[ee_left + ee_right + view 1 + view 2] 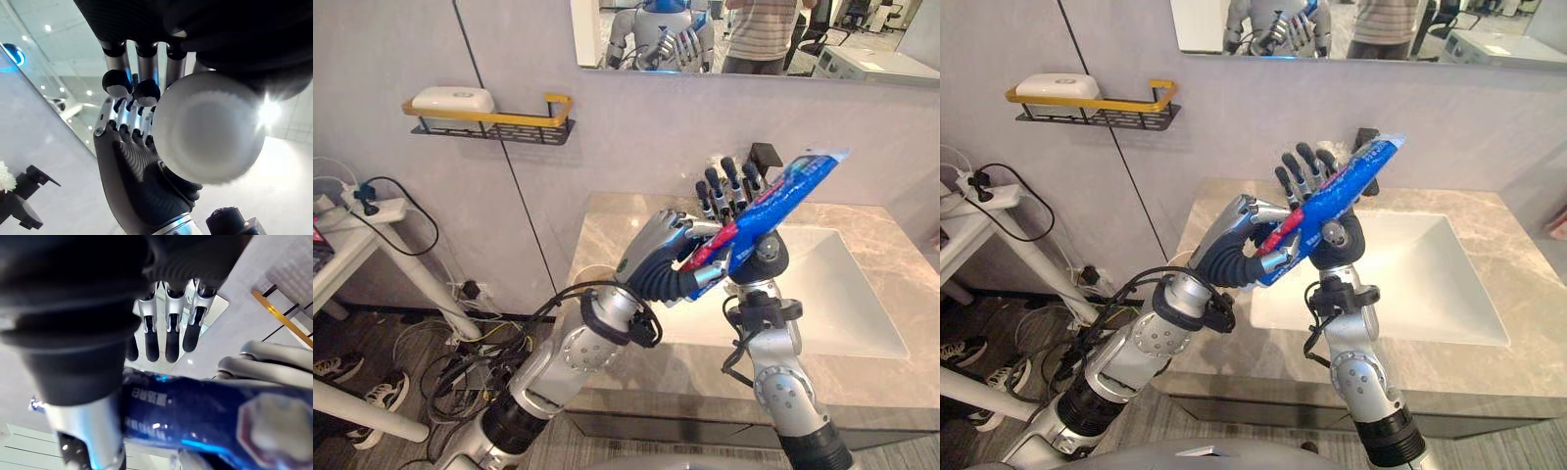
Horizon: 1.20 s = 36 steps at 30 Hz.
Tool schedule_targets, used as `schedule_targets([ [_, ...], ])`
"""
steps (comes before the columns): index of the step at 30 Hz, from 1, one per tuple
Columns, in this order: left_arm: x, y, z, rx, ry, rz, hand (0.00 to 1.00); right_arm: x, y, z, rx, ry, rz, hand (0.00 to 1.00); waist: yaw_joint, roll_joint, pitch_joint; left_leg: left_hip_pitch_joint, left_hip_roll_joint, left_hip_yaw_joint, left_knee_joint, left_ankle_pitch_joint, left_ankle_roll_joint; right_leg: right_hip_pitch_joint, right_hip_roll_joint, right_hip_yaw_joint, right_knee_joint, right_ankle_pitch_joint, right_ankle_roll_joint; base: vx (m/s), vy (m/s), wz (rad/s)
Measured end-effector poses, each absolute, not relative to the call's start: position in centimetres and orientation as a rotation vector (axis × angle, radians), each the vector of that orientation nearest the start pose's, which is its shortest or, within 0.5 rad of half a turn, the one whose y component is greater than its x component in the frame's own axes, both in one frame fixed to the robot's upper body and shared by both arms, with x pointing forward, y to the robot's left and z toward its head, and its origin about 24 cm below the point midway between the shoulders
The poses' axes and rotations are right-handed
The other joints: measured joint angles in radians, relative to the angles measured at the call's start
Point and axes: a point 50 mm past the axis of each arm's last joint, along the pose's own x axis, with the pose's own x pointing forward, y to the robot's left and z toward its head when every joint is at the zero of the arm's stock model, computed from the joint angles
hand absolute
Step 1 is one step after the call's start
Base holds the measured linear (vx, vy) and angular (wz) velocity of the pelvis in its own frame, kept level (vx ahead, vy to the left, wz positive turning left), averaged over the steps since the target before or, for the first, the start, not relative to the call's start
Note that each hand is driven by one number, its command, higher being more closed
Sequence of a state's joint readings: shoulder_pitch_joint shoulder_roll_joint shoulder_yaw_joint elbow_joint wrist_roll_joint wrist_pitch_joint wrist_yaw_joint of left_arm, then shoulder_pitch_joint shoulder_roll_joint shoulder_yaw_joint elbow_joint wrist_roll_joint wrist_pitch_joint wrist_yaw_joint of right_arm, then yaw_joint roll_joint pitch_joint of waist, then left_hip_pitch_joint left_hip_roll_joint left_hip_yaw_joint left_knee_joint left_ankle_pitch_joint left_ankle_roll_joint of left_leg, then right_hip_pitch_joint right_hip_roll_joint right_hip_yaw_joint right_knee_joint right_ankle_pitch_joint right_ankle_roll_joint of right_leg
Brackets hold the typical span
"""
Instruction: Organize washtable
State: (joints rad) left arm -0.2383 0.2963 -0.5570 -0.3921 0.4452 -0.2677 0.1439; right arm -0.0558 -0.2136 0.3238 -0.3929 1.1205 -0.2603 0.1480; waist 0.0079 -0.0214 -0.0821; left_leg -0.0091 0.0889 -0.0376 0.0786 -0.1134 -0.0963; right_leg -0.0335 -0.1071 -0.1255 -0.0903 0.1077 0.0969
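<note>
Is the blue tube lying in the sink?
No, the left hand holds the blue tube up in the air, clear of the sink.

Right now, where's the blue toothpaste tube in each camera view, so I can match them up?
Left eye view: toothpaste tube slants up right of centre, low end in the left hand.
Right eye view: same slant, near centre.
Left wrist view: white cap end-on, by its fingertips.
Right wrist view: tube crossing before the straight fingers.
Shared landmark: the open right hand behind it.
</note>
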Motion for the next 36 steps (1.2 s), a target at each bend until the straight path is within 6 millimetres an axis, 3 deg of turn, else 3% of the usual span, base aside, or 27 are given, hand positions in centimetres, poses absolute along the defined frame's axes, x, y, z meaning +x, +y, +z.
schedule_targets([
  [19, 21.3, 4.0, 16.4, 0.490, -0.921, -0.472, 1.00, 22.9, -10.9, 15.3, 1.013, -0.480, 0.545, 1.00, 0.000, -0.001, -0.003, -0.002, -0.001, -0.002, 0.002, 0.000, 0.000, -0.001, 0.000, 0.001, 0.000, 0.000, 0.000, 0.00, 0.000, 0.00],
  [20, 21.3, 4.0, 16.4, 0.490, -0.920, -0.471, 0.00, 22.9, -10.9, 15.3, 1.013, -0.479, 0.543, 1.00, 0.000, -0.001, -0.003, -0.002, -0.001, -0.002, 0.002, 0.000, 0.000, -0.001, -0.001, 0.001, 0.000, 0.000, 0.000, 0.00, 0.000, 0.00],
  [36, 21.2, 3.8, 15.1, 0.503, -0.869, -0.500, 0.00, 23.1, -11.5, 15.4, 1.026, -0.497, 0.495, 1.00, 0.000, 0.010, -0.010, -0.002, -0.003, -0.003, 0.000, 0.000, 0.000, -0.001, -0.002, 0.000, 0.000, 0.000, 0.000, 0.00, 0.000, 0.00],
])
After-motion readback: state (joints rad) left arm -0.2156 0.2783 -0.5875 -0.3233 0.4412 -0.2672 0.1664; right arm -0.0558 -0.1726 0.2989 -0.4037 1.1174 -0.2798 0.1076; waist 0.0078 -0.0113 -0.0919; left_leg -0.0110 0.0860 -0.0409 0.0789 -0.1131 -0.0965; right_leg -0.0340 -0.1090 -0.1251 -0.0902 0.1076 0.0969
